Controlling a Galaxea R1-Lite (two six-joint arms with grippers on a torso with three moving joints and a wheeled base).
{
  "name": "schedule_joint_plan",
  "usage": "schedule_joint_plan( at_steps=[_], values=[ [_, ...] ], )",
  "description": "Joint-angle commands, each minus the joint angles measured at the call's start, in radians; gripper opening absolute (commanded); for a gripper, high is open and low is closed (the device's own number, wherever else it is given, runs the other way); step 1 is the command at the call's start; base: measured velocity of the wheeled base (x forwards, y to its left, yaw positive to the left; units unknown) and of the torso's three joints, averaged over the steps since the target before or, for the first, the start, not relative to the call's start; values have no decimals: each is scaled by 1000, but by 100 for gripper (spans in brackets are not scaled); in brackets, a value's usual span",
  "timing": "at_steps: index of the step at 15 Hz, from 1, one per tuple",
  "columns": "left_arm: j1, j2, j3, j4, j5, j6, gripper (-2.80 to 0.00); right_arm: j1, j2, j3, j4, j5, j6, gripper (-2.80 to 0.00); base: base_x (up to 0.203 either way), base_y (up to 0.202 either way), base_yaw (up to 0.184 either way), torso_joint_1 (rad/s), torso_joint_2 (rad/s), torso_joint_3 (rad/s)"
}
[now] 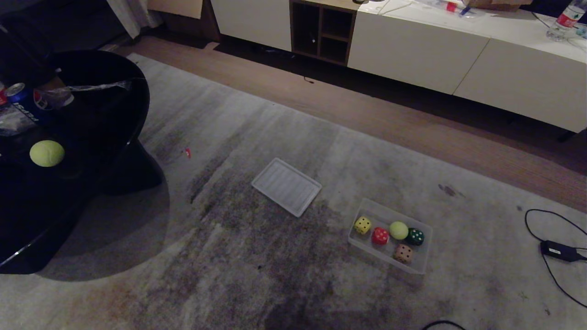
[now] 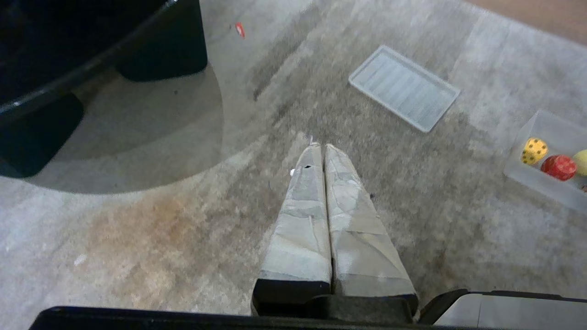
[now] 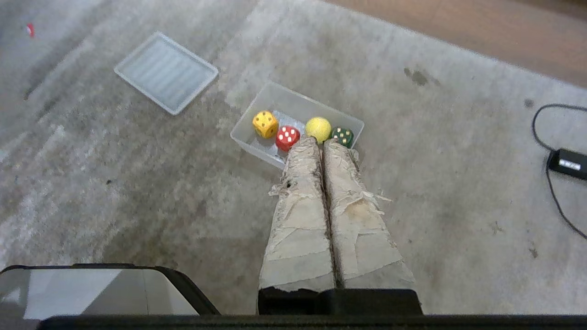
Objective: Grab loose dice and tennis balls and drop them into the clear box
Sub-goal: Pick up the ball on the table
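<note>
We see one tennis ball [image 1: 47, 153] left on the black table [image 1: 114, 105]. The clear box [image 1: 424, 266] on the rug [image 1: 257, 275] holds four dice and a ball, so they stay together. Both jaws are closed and empty.

A blue can [image 1: 25, 104] on the dark round table [image 1: 114, 82] reads "PEPSI" down its side. The red label on the bottle [image 1: 565, 20] on the white cabinet [image 1: 458, 50] is too small to read.

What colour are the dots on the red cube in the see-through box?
White dots on the rounded red die, in the clear plastic box; the right wrist view shows them best.
</note>
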Motion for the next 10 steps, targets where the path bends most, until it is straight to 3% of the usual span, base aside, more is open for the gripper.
schedule_joint_plan(
  at_steps=[1,10],
  values=[
    [1,2,2,0,1,0,-280,0,1,8,-1,0,-1,-280,0,0,0,3,-5,190],
    [1,2,2,0,1,-7,-280,0,1,8,-1,0,0,-280,0,0,0,2,2,202]
  ],
)
